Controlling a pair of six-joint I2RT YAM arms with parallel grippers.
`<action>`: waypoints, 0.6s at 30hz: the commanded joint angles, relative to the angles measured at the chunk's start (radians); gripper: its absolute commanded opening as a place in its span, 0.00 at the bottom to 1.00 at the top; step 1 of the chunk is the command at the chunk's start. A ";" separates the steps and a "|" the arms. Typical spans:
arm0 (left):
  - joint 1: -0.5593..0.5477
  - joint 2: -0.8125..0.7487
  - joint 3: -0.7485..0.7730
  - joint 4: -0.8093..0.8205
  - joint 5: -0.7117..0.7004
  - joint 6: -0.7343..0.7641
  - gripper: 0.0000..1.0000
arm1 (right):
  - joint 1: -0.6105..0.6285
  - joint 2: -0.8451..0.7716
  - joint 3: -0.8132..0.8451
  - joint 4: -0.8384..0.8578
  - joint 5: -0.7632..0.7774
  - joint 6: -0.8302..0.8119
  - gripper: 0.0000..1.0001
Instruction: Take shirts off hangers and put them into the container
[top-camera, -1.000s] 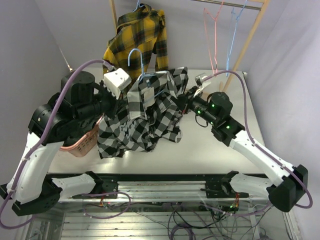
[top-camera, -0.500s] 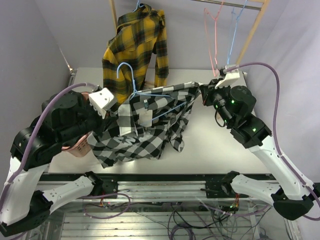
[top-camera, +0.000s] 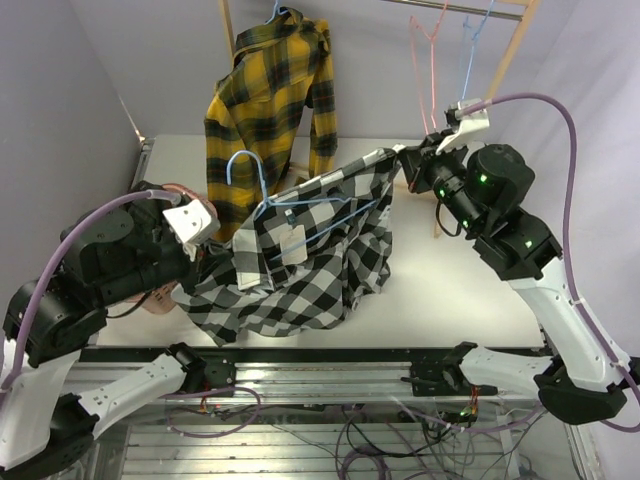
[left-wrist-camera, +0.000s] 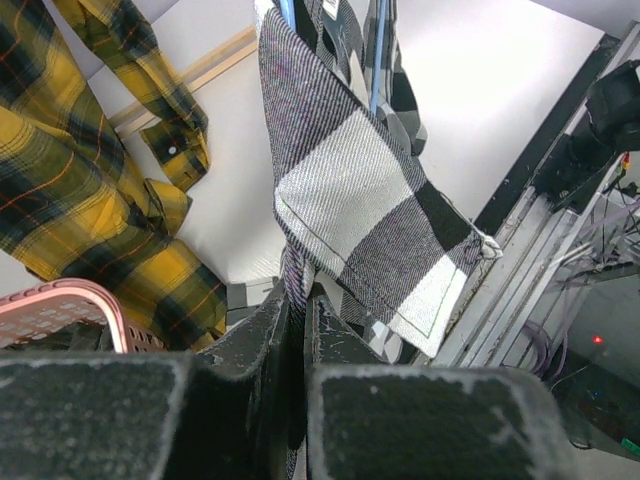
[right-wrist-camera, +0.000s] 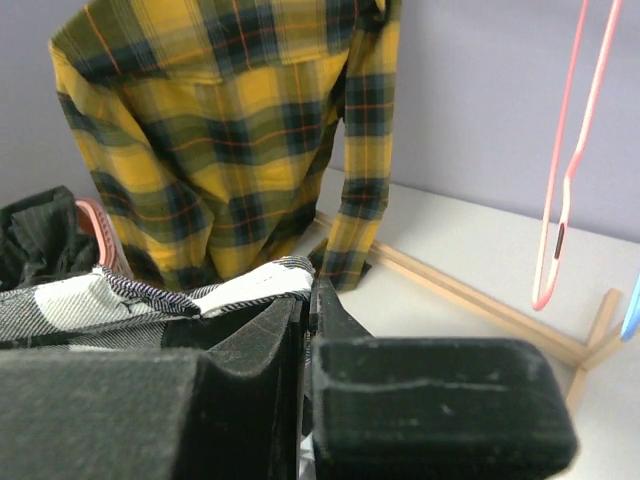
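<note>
Your left hand (left-wrist-camera: 300, 300) and right hand (top-camera: 405, 166) pinch the checked shirt (top-camera: 310, 270) tight between them, likely so the blue hanger (left-wrist-camera: 374, 60) slips free.

We see a white counter (top-camera: 450, 290) carrying the wooden rack (right-wrist-camera: 470, 295) along its back, the pink basket (left-wrist-camera: 60, 300) at its left edge, and the checked shirt (top-camera: 300, 290) with lower folds resting near the front.

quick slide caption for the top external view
Left gripper and right gripper stretch the black-and-white checked shirt, light blue hanger inside, yellow plaid shirt hanging behind.
</note>
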 joint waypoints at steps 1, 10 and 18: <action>0.005 -0.028 -0.023 -0.038 -0.003 0.006 0.07 | -0.022 0.006 0.081 0.032 0.120 -0.031 0.00; 0.005 -0.050 0.002 -0.037 0.095 0.030 0.07 | -0.022 0.042 0.085 0.139 0.218 -0.072 0.00; 0.004 -0.105 -0.015 0.001 0.248 0.040 0.07 | -0.023 0.088 0.114 0.191 0.185 -0.091 0.00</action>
